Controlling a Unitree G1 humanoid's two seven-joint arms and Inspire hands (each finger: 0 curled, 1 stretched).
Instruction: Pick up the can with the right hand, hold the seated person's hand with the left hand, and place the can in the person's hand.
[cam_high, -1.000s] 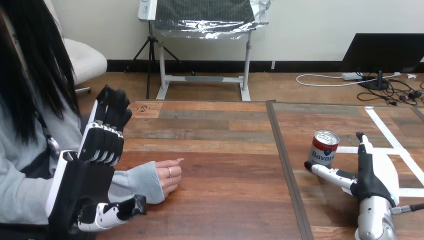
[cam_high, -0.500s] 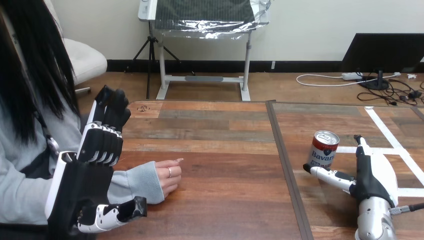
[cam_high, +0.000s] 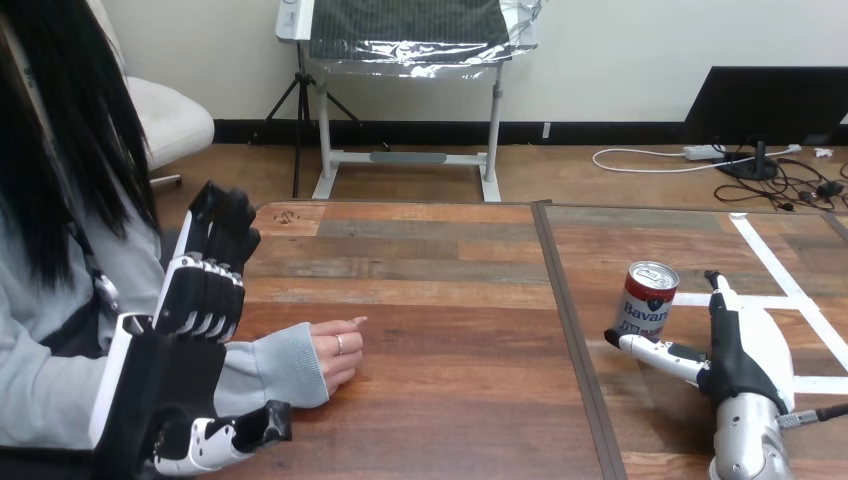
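Nothing is finished yet, by my reading. The drink can (cam_high: 650, 298) stands on the table (cam_high: 450, 300) just left of my right hand (cam_high: 745, 350), which is spread wide with its thumb by the can's base. My left hand (cam_high: 205, 290) hangs open and raised, apart from the person's hand (cam_high: 335, 355) to its right.

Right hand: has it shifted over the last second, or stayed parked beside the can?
Yes, slightly. Judged against the can, which stands in the same spot, the right hand has drifted toward the view's bottom edge and a little to the left.
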